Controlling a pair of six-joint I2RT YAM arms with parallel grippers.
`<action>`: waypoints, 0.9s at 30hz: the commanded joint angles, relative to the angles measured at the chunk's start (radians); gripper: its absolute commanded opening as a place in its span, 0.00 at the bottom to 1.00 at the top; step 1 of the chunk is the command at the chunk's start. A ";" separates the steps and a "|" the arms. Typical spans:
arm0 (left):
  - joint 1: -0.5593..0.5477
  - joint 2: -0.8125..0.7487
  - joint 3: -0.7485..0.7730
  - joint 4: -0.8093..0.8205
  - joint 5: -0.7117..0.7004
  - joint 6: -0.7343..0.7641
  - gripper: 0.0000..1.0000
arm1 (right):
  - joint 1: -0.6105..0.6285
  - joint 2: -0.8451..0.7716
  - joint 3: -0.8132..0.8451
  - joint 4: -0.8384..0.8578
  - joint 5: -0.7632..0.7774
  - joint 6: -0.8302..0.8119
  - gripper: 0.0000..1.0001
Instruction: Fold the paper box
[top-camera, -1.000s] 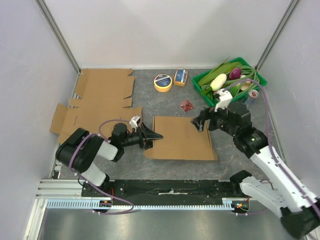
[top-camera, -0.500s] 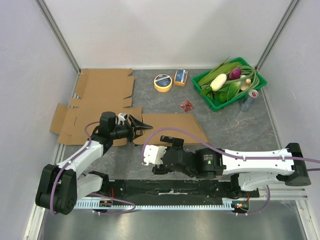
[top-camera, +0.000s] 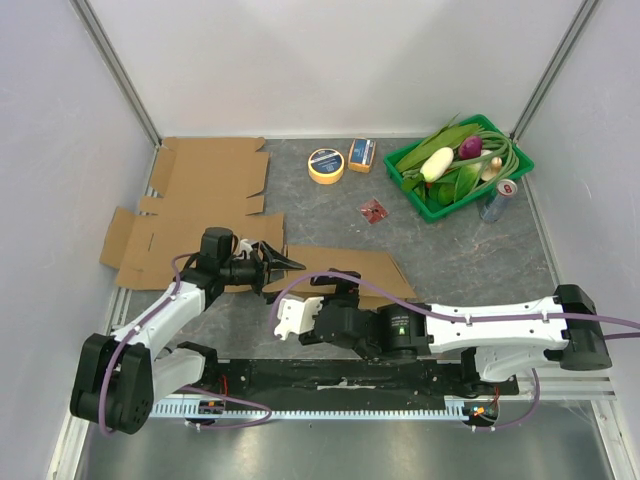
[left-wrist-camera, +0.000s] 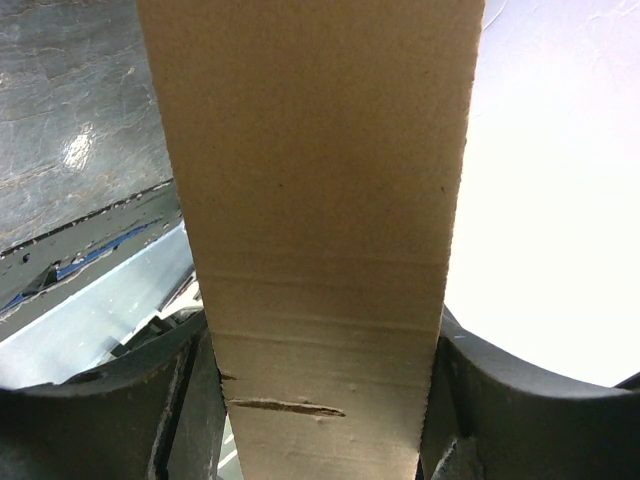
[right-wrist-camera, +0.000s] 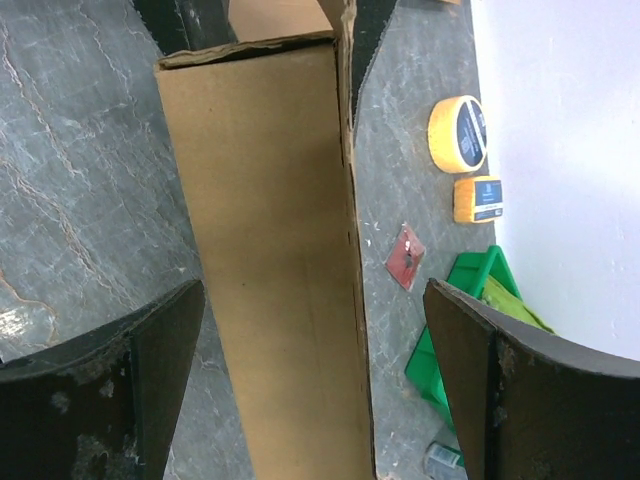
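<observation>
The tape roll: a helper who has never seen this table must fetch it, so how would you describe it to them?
Find the green tray in the far right corner. Left of it lie a small orange box and then the tape roll. It is a flat yellow ring with a dark label in its middle, while its neighbours are squarish.

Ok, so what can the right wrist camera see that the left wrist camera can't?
Only the right wrist view shows the tape, the orange pack, the red packet and the green bin, plus the right gripper open around the box with a gap on each side. Only the left wrist view shows the silver rail and a small tear in the cardboard. Both show the box, the grey table and the left gripper clamped on the box.
</observation>
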 joint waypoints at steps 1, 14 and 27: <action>0.003 -0.025 0.008 0.014 0.072 -0.016 0.36 | -0.042 -0.005 -0.018 0.053 -0.081 0.017 0.98; 0.002 -0.011 -0.013 0.027 0.098 -0.084 0.35 | -0.137 0.036 -0.014 0.022 -0.176 0.018 0.96; 0.000 0.004 -0.030 0.093 0.124 -0.118 0.40 | -0.106 0.053 -0.055 0.179 0.019 -0.057 0.78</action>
